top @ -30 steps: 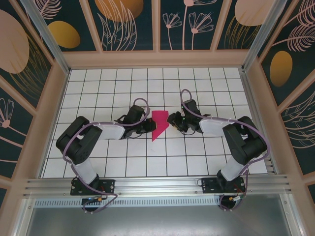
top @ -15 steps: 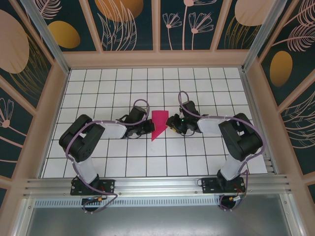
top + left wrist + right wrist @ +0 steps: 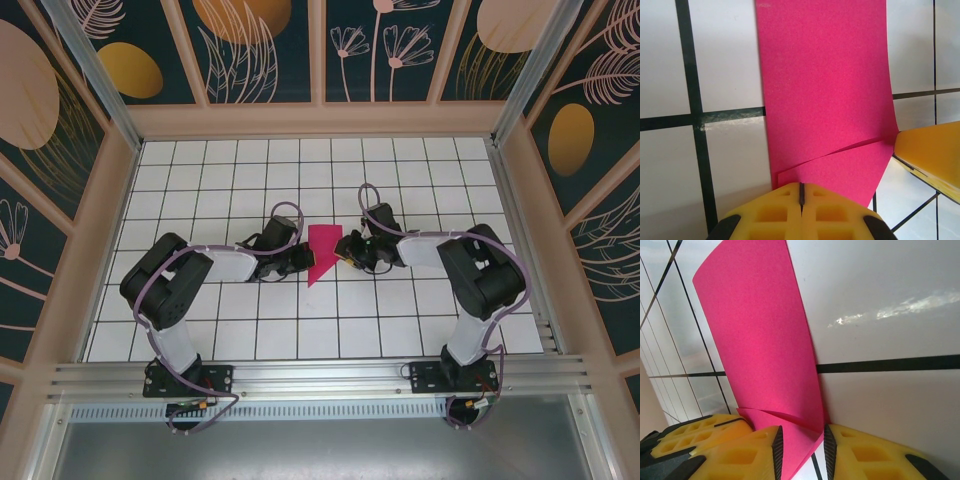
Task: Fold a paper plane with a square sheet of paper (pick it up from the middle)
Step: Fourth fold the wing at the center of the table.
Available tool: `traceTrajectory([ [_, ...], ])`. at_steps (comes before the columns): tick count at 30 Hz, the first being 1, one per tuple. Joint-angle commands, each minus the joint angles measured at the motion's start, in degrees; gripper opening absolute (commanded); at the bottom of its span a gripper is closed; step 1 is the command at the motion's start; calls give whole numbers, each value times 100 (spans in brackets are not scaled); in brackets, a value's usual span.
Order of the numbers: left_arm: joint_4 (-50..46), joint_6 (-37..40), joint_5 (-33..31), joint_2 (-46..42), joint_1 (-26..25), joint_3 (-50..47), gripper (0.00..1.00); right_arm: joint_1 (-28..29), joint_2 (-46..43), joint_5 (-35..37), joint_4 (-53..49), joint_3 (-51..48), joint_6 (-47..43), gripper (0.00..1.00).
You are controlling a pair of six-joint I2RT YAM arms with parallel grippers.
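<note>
L end effector (image 3: pixel 801 187) w/ no gap, at edge of pink paper (image 3: pixel 825 90); R end effector (image 3: pixel 800 440) narrow, astride it

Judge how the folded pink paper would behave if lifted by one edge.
Likely floppy: the pink paper bows along its edge in the right wrist view. Probably very light, so a push may slide it across the smooth tiles. Its folded flap could spring open.
</note>
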Motion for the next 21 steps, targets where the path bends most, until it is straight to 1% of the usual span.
traceTrajectory([
  [1,-249,-48,-214,84,-1,-103,1,8,122,-196,278,107,-12,30],
  [7,-280,-30,-252,79,2,-93,1,8,44,-403,644,-31,67,26],
  [13,-300,-20,-263,89,4,-95,1,-16,-40,-369,537,-55,3,25],
  [17,-292,6,-250,61,3,-80,1,-18,60,-459,546,-26,-48,25],
  [19,-309,30,-255,21,1,-83,1,-16,117,-507,567,8,-74,23],
  [21,-324,74,-250,-39,-6,-60,2,-27,166,-602,644,42,-104,19],
])
